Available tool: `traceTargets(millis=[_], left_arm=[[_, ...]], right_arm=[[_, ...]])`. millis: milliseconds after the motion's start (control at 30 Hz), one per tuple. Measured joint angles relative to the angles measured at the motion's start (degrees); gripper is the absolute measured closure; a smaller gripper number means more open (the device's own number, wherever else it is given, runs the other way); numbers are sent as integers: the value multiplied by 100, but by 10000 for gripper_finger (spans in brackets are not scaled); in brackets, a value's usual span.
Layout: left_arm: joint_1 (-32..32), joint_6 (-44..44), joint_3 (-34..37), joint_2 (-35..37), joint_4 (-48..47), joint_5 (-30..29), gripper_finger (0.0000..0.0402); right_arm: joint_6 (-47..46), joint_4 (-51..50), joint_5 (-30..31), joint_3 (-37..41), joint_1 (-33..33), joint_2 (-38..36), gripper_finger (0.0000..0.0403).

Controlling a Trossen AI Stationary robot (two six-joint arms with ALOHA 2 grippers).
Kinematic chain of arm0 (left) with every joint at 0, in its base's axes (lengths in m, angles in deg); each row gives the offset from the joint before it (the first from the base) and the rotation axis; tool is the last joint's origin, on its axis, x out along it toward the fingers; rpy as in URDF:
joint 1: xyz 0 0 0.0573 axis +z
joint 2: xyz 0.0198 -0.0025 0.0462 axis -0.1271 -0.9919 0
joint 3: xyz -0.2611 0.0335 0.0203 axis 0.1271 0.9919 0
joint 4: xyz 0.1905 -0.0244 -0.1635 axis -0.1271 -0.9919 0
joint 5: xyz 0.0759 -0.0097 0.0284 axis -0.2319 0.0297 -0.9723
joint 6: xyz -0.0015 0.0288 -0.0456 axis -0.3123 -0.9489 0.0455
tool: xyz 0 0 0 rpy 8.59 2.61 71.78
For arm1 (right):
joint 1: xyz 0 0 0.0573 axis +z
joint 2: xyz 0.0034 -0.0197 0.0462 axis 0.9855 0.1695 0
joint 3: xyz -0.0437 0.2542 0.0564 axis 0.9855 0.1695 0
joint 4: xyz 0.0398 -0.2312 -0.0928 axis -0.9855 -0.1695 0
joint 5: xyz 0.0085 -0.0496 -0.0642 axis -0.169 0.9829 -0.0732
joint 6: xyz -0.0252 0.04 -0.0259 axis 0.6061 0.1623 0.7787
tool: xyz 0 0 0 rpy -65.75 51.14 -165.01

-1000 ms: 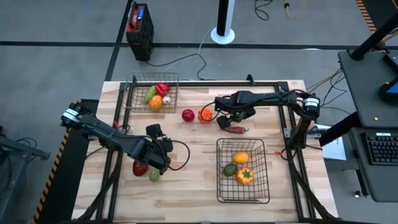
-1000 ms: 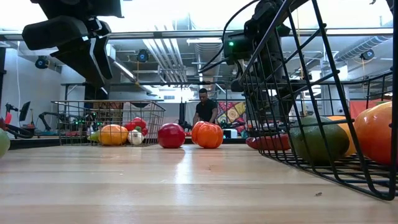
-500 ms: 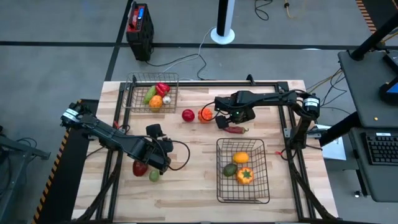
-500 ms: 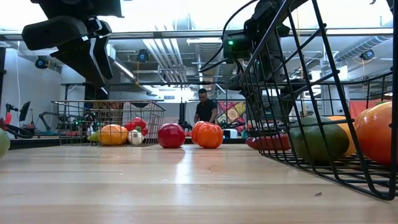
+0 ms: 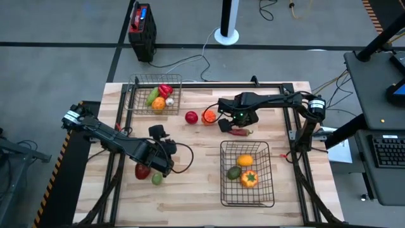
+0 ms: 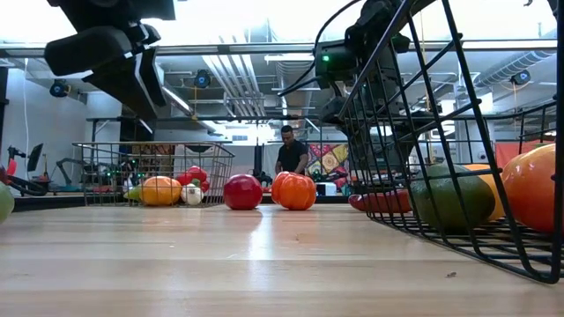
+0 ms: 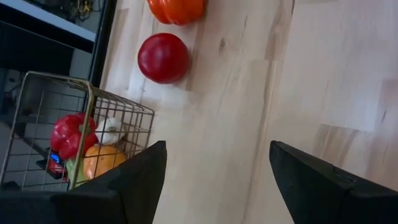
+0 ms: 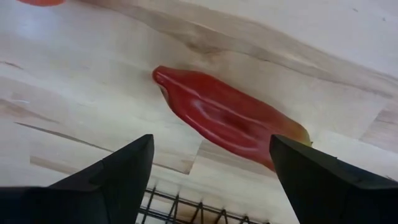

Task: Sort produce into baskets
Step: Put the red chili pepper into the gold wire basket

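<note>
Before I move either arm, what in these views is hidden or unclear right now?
- Red chili pepper: high view, the right claw overhead covers part of it.
- Red and green pieces by the left claw: high view, the arm covers part of them.
- Smaller basket contents: low view, far off, overlapping.
- Larger basket: low view, cut off by the edge.

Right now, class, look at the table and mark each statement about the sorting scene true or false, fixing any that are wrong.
1. The right claw is open above a long red pepper lying on the table. True.
2. That pepper is already inside a basket. False: it lies on bare wood beside the larger basket.
3. The small basket holds several pieces. True.
4. The left claw grips a tomato. False: it is open and empty.
5. A red round fruit sits beside an orange one. True.
</note>
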Motion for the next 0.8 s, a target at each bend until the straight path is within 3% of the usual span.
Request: traceTargets(millis=[400,800], left_arm=[[-5,617,0,0,59,-4,135],[94,-1680,0,0,221,-711,135]], right_arm=[[17,302,90,0,0,0,79],[227,559,71,0,-47,0,90]])
